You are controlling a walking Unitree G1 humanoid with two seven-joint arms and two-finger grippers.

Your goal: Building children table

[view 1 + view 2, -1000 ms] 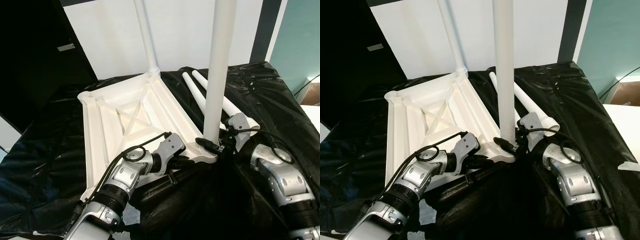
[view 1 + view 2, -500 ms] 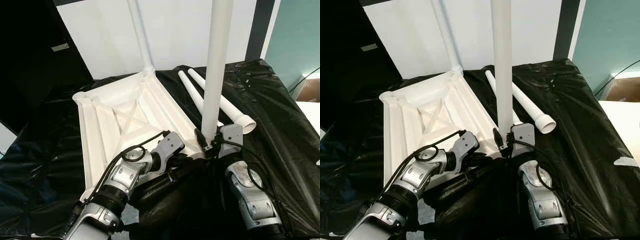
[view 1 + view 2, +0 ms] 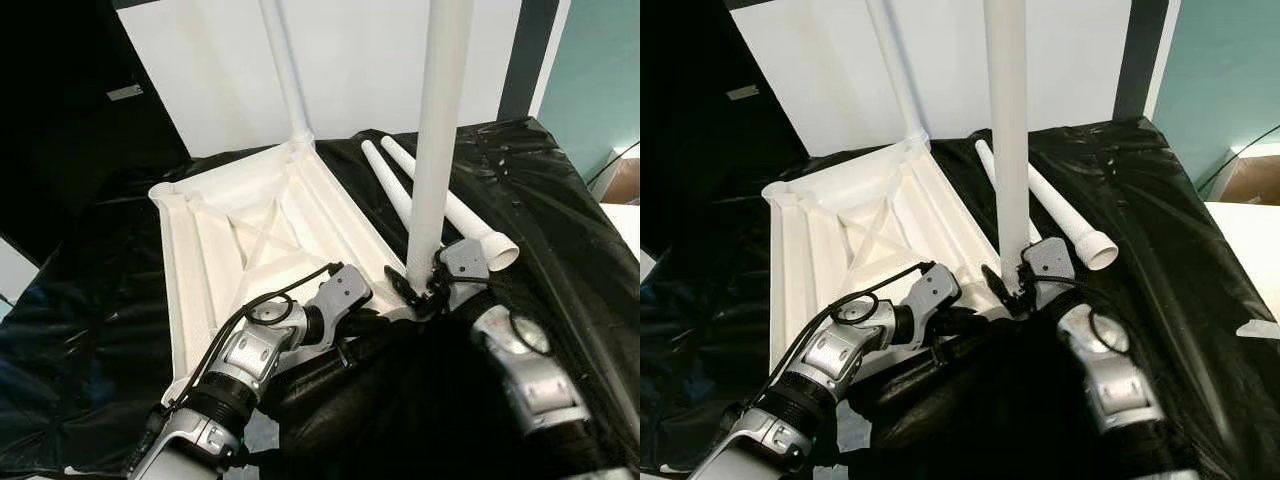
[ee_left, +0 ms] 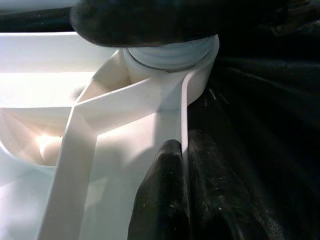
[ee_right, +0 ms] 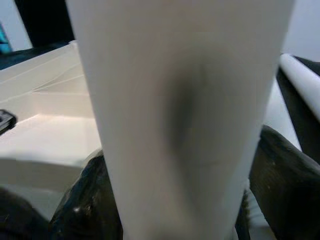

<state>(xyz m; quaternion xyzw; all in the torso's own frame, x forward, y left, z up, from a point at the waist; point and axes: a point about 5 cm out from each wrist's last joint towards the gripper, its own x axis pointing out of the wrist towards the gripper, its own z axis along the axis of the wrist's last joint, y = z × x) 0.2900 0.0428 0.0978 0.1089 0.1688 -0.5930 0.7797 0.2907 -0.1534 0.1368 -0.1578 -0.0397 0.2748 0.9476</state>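
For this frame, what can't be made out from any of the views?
- Tops of both upright legs: cut off by the eye views' upper edge.
- Whether the near leg is fully seated in its corner socket: a dark finger crosses it in the left wrist view.
- Right tool: its grip point sits behind the leg; the right wrist view is blurred.
- Top face of the tabletop: it rests on the black sheet.

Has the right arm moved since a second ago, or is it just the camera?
Yes. The right gripper stays open around the base of the upright leg, but its forearm has swung around the leg, first toward the left arm, then partly back, judged against the tabletop.
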